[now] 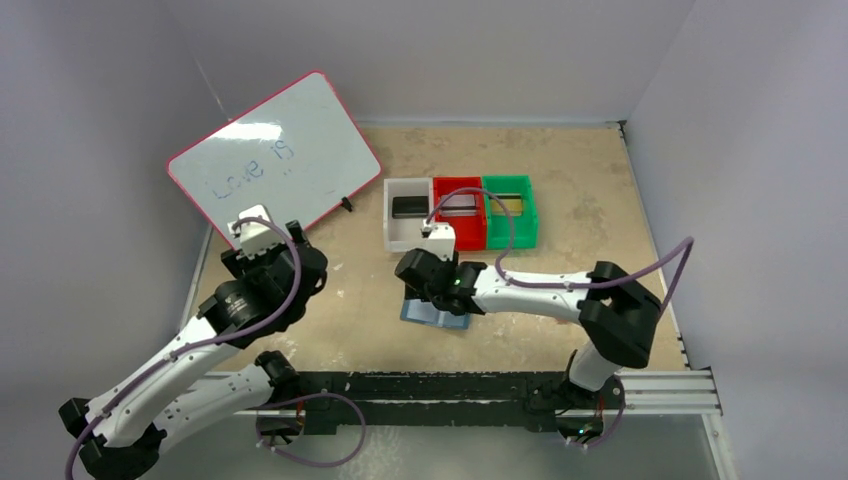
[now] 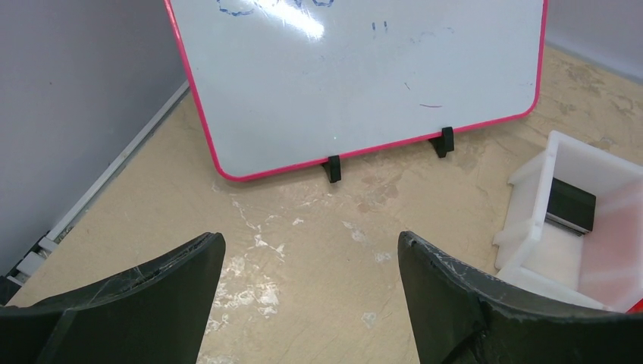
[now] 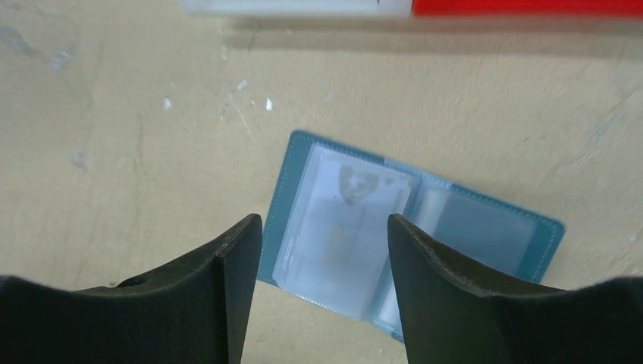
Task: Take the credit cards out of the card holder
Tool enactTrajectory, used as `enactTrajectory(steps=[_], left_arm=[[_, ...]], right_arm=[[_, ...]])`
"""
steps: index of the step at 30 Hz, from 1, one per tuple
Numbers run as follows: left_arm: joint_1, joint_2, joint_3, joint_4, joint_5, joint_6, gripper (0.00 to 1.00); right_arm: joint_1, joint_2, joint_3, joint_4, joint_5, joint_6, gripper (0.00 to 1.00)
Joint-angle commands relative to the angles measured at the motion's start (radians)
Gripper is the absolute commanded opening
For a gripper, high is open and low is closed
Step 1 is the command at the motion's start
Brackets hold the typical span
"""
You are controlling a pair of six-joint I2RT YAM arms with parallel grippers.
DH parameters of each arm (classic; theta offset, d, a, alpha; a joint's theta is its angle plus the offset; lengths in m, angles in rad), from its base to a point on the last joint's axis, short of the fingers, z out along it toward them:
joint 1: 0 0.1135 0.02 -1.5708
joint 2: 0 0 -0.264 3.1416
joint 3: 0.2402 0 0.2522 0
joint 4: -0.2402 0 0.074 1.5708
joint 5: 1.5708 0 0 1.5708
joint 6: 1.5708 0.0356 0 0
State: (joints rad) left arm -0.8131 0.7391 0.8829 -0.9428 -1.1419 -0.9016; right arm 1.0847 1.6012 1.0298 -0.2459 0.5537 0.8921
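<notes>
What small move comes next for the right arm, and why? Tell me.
Probably lower the right gripper onto the open card holder and pinch the pale card in its clear pocket: the jaws stand open right above it, empty, and that pocket looks filled.

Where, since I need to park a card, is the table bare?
Bare: between the whiteboard and the white bin; right of the green bin; between the left arm and the card holder. Crowded: under the right fingers.
</notes>
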Motion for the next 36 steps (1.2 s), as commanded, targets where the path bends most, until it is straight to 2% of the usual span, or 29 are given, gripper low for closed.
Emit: enactTrajectory(steps=[1, 9, 18, 21, 25, 31, 32, 33, 34, 36], left_arm=[[0.0, -0.018, 0.038, -0.001, -0.029, -0.018, 0.85], [0.0, -0.027, 0.039, -0.023, -0.025, -0.038, 0.85], [0.0, -0.04, 0.033, -0.028, -0.015, -0.049, 0.85], [0.0, -0.04, 0.029, -0.026, 0.0, -0.052, 0.85], [0.0, -0.032, 0.025, -0.012, 0.01, -0.041, 0.85], [0.001, 0.001, 0.028, -0.011, 0.011, -0.036, 0.84], [0.0, 0.004, 0.029, -0.011, 0.012, -0.036, 0.84], [0.0, 0.009, 0.029, -0.011, 0.012, -0.036, 0.84], [0.0, 0.013, 0.029, -0.011, 0.012, -0.034, 0.84], [0.0, 0.018, 0.029, -0.011, 0.013, -0.034, 0.84]], right_arm=[[0.048, 0.082, 0.041, -0.092, 0.062, 0.18, 0.64], [0.086, 0.207, 0.099, -0.197, 0.098, 0.267, 0.61], [0.086, 0.148, 0.019, -0.032, 0.048, 0.166, 0.45], [0.086, 0.125, -0.01, 0.001, 0.019, 0.16, 0.45], [0.086, 0.088, -0.037, 0.049, -0.001, 0.143, 0.55], [0.086, 0.1, -0.016, -0.009, 0.032, 0.166, 0.59], [0.087, 0.107, -0.011, -0.026, 0.04, 0.174, 0.56], [0.086, 0.112, -0.01, -0.038, 0.046, 0.178, 0.47], [0.085, 0.115, -0.011, -0.044, 0.049, 0.183, 0.44], [0.086, 0.126, -0.005, -0.066, 0.06, 0.195, 0.49]])
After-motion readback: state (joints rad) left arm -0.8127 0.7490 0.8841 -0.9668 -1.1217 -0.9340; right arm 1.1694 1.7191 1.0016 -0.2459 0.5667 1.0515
